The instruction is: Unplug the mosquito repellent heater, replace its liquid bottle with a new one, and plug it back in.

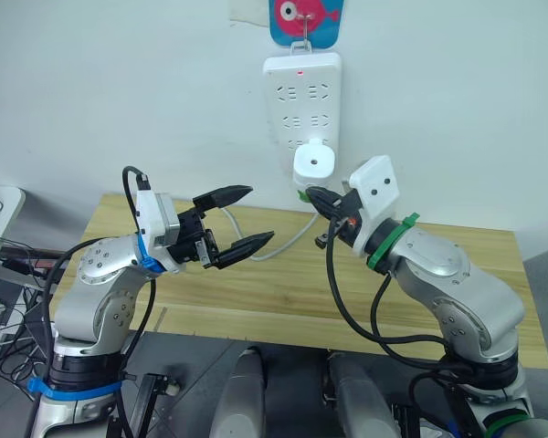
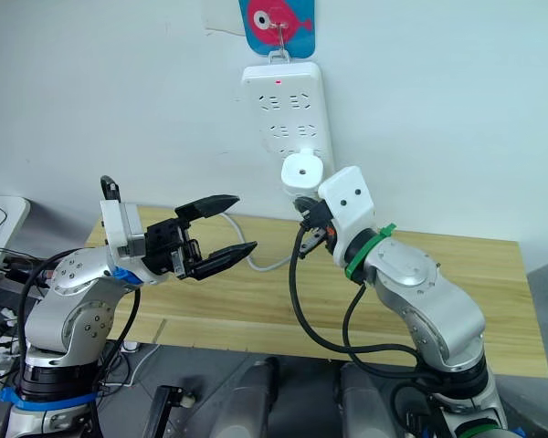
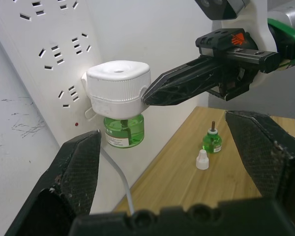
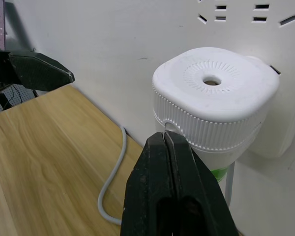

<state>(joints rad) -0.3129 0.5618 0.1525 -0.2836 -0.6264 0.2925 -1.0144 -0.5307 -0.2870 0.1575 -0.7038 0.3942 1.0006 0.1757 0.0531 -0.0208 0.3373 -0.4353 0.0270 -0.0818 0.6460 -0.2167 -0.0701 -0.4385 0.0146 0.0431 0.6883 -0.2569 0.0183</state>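
Power strip (image 1: 302,100) on wall above table's (image 1: 256,292) far edge carries heater (image 3: 119,88), plugged in w/ a green bottle (image 3: 124,131) beneath. Left gripper (image 1: 240,222) spread, off to the side; right gripper (image 4: 179,162) pressed together, tips at heater's rim. If seating, push square into socket. Wick bottle (image 3: 212,141) & loose cap (image 3: 202,160) sit near far edge.

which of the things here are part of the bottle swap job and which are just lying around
Part of the job:
- mosquito repellent heater, plugged into the power strip
- green bottle fitted under the heater
- green bottle with bare wick on the table
- loose white cap beside it
- right gripper, shut, at the heater
- left gripper, open

Just lying about:
- fish-shaped hook
- grey cable
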